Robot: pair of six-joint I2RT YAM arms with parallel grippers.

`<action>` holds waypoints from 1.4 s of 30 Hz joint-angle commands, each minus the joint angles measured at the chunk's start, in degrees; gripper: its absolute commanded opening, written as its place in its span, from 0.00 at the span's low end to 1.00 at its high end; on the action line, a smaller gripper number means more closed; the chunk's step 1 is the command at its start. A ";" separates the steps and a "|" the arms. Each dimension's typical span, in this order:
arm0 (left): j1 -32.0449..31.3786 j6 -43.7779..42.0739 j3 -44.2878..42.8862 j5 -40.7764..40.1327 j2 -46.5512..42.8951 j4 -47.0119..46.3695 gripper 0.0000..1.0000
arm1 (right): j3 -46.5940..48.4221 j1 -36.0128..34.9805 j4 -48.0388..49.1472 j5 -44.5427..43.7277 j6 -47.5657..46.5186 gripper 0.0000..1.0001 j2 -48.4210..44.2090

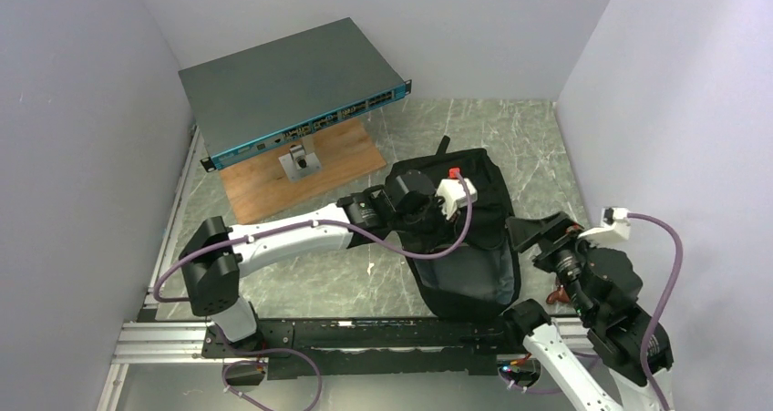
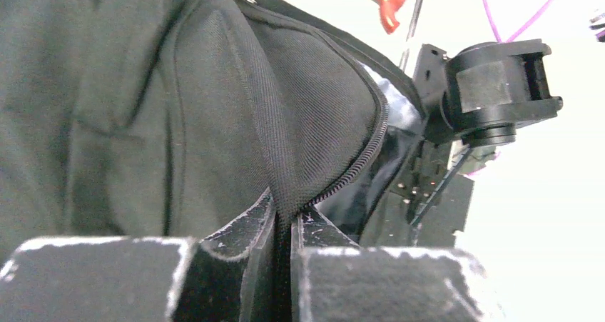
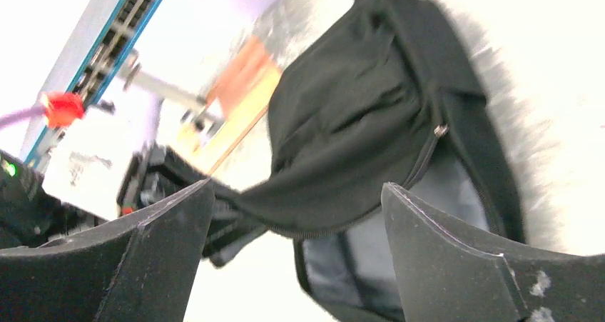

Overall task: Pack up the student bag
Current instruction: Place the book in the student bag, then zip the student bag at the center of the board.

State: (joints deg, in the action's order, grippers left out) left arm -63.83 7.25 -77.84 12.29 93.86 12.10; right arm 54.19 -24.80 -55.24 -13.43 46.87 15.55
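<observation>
The student bag is a black fabric backpack lying on the green marbled table, its main zip open and grey lining showing. My left gripper is shut on the zip edge of the bag's front flap and holds that flap lifted; its jaws pinch the fabric just by the zipper teeth. My right gripper is open and empty at the bag's right side. In the right wrist view it faces the opening under the raised flap, with the bag ahead.
A flat grey network switch stands tilted on a small stand over a wooden board at the back left. Purple cables trail from both wrists. A small red object lies by the right arm. Walls close in left, right and behind.
</observation>
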 commanded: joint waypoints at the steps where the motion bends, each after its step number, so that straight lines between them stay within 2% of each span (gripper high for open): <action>1: -0.12 9.10 2.72 9.53 3.54 -6.18 0.14 | 3.58 -0.25 1.26 -15.77 -8.20 0.90 3.90; 4: -1.26 14.21 4.96 13.39 7.88 -11.43 0.17 | 3.90 -0.23 3.99 -17.92 -10.93 0.91 6.95; 8: -1.28 19.64 7.01 16.09 13.56 -17.68 0.30 | 2.71 -0.25 4.39 -18.91 -11.18 0.92 11.00; 10: 0.14 20.45 6.77 16.20 16.12 -16.76 0.33 | 0.51 -0.25 5.25 -19.08 -10.61 0.92 11.80; 13: 4.85 21.96 8.15 17.13 18.93 -15.62 0.33 | -4.54 -0.25 8.38 -18.99 -8.88 0.95 12.06; 17: 9.76 20.42 10.01 13.80 21.46 -13.70 0.34 | -9.47 -0.12 11.73 -16.38 -4.90 0.95 14.58; 21: 14.27 18.99 9.90 11.98 23.68 -12.20 0.35 | -12.08 2.12 15.96 -10.02 -3.68 0.95 18.58; 25: 19.04 14.81 8.93 7.73 22.99 -6.24 0.36 | -13.50 7.42 21.15 -2.36 -6.01 0.95 23.04; 28: 22.88 11.59 10.48 4.23 18.96 -3.62 0.36 | -14.66 12.83 25.52 7.75 -8.44 0.95 27.31; 30: 24.62 9.68 12.51 2.28 14.85 -2.08 0.36 | -15.19 15.08 27.61 16.48 -11.13 0.91 30.67; 32: 25.00 7.82 14.52 1.09 10.38 -0.74 0.38 | -14.77 15.56 27.91 18.99 -13.01 0.83 34.04; 35: 24.93 6.93 18.52 1.78 2.78 0.69 0.39 | -12.75 15.42 26.20 19.28 -15.75 0.68 38.19; 39: 24.95 7.36 24.09 6.20 -4.78 -0.63 0.42 | -11.09 13.70 24.98 19.41 -18.14 0.55 40.33; 42: 24.09 7.75 26.00 9.81 -8.58 -0.84 0.48 | -10.02 11.62 23.32 16.41 -19.05 0.49 42.17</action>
State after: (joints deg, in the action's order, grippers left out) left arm -39.16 16.62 -54.04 19.35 90.04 10.35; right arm 40.16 -11.11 -31.62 3.73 31.31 56.62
